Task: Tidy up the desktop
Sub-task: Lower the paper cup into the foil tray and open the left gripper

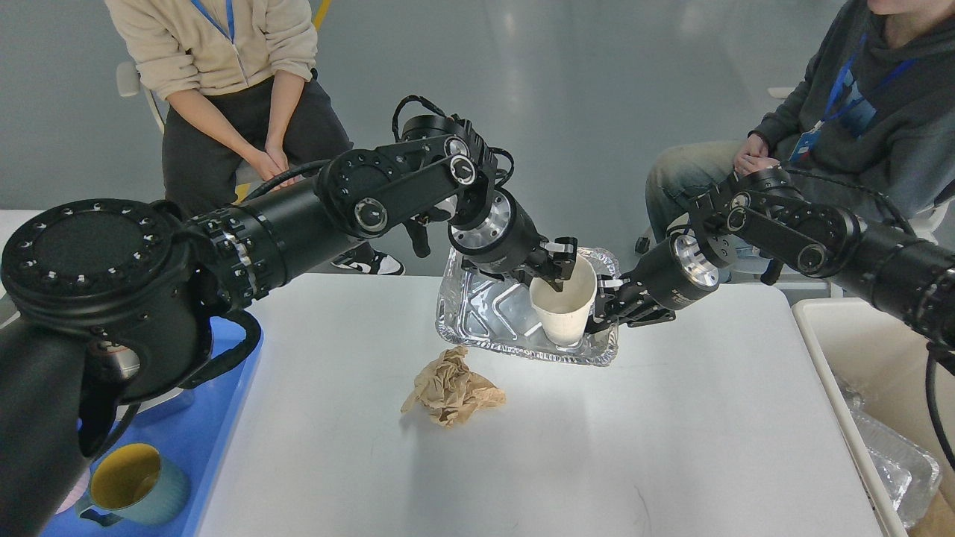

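Left gripper (558, 270): clamped on paper cup (565, 307) rim — lifting it from foil tray (477, 313).
Right gripper (610, 304): pinching tray's edge — probably steadying it.
Desktop (671, 418): crumpled brown paper (452, 388) awaiting clearance.

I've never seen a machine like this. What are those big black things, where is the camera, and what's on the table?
The camera sits in the robot's head, looking down at its own two black arms. The left gripper pinches the rim of a paper cup, one finger inside it. The right gripper is at the cup's other side; whether it grips is unclear. The cup stands in a foil tray on the white desktop. Nearby lies a crumpled brown paper. A mug sits on a blue tray at left, and a cream bin stands at right. Two people sit behind.
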